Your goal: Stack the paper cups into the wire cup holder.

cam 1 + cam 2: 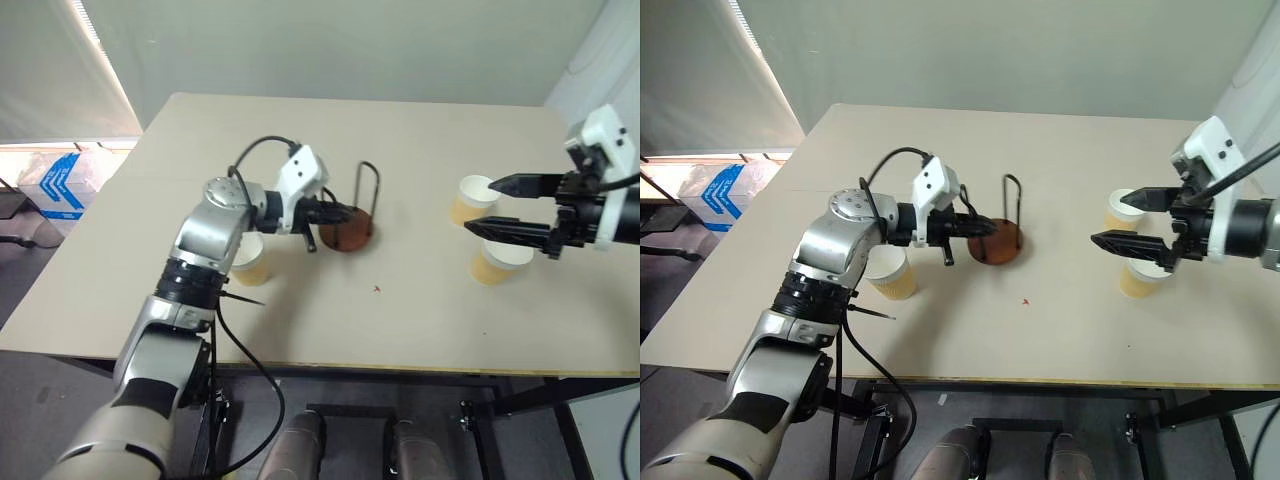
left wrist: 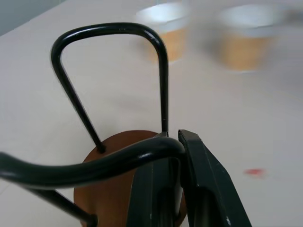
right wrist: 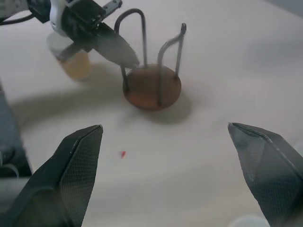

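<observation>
The wire cup holder (image 1: 350, 235), a reddish-brown disc with two black wire loops, stands mid-table. My left gripper (image 1: 335, 212) is shut on its nearer loop (image 2: 118, 158), and the far loop (image 2: 111, 29) stands free. One tan paper cup (image 1: 250, 262) sits upright under my left forearm. Two more paper cups (image 1: 470, 203) (image 1: 497, 265) stand upright at the right. My right gripper (image 1: 478, 205) hovers open beside and above those two cups, fingers (image 3: 78, 161) spread wide, nothing between them, pointing toward the holder (image 3: 152, 87).
A small red mark (image 1: 377, 289) lies on the tabletop in front of the holder. The table's front edge (image 1: 330, 368) runs close below. A blue and white box (image 1: 60, 185) sits on the floor off the left side.
</observation>
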